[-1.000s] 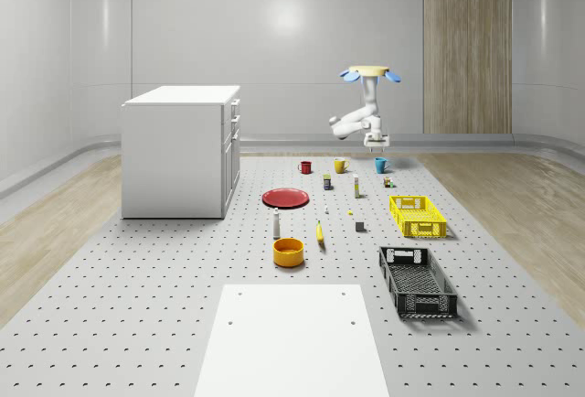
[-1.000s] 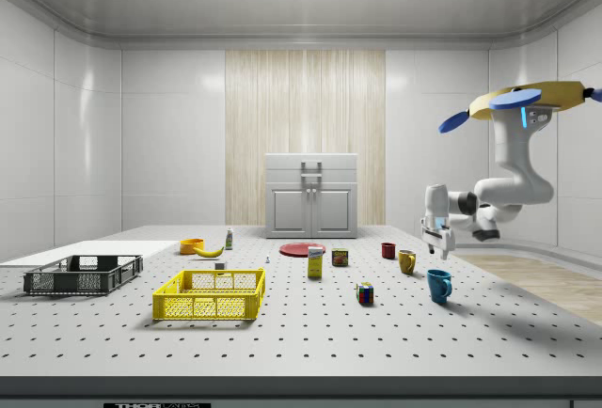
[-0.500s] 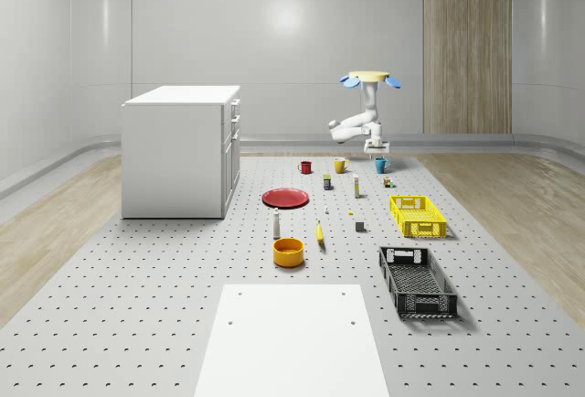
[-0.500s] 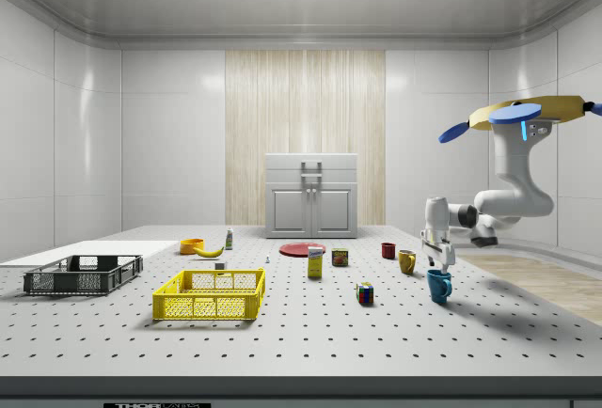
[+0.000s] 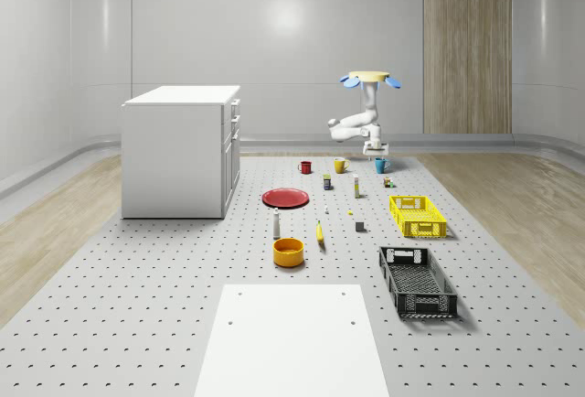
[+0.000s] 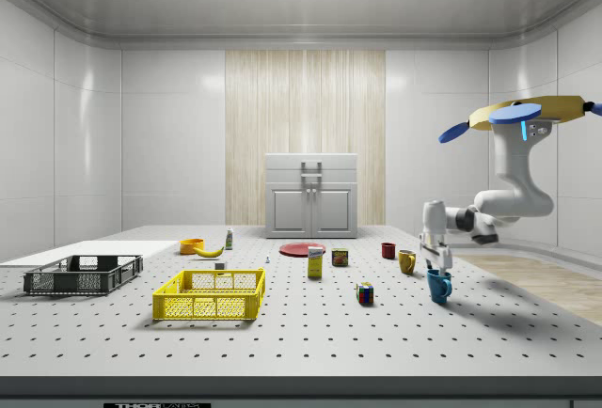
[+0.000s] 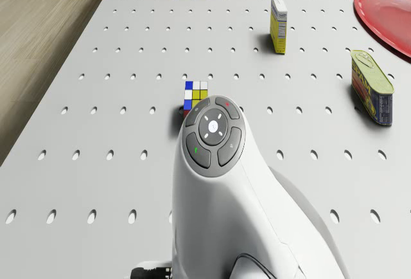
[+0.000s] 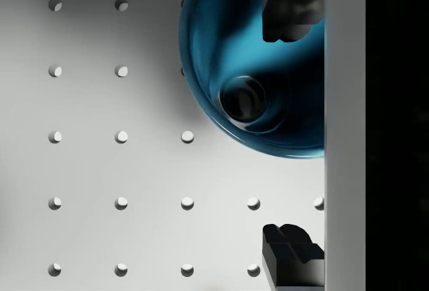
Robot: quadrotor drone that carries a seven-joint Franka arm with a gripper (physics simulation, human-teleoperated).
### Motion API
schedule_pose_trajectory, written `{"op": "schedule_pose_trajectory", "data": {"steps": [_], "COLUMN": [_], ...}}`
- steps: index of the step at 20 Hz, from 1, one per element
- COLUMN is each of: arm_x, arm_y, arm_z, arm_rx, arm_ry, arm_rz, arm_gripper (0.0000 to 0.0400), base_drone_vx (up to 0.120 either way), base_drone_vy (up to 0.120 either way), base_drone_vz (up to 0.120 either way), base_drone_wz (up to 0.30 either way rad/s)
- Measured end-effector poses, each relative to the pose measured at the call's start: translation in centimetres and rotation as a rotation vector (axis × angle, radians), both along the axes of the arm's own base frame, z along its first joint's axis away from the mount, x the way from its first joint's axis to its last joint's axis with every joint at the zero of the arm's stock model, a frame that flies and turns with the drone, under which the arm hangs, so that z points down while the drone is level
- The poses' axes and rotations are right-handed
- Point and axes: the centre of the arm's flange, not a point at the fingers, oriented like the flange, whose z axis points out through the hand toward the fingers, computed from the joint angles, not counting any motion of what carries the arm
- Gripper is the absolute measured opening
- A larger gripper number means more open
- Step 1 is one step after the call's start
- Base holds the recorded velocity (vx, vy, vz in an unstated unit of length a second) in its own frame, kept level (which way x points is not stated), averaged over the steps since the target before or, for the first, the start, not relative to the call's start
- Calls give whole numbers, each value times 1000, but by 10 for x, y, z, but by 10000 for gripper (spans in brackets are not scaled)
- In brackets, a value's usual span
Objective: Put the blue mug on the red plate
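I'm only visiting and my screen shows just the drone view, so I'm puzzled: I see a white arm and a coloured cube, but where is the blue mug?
Observer: In the side view the blue mug stands upright right under the gripper.
Visitor: Is it gripped?
Observer: Not yet. In the wrist view the fingers are spread, one over the mug's opening, the other outside its rim.
Visitor: And the drone?
Observer: The drone hovers in the air, higher than the mug and to the side view's right of it.
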Motion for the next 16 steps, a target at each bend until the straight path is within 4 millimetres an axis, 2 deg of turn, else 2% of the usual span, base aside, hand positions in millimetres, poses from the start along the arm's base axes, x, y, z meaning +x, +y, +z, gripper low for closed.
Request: {"op": "schedule_pose_trajectory", "data": {"steps": [11, 16], "arm_x": [6, 6], "arm_y": [6, 2], "arm_z": [7, 8], "arm_rx": [0, 0], "arm_ry": [0, 0], "arm_rz": [0, 0], "arm_gripper": [400, 400], "base_drone_vx": [0, 0], "base_drone_vy": [0, 0], "base_drone_vz": [0, 0], "base_drone_wz": [0, 0]}}
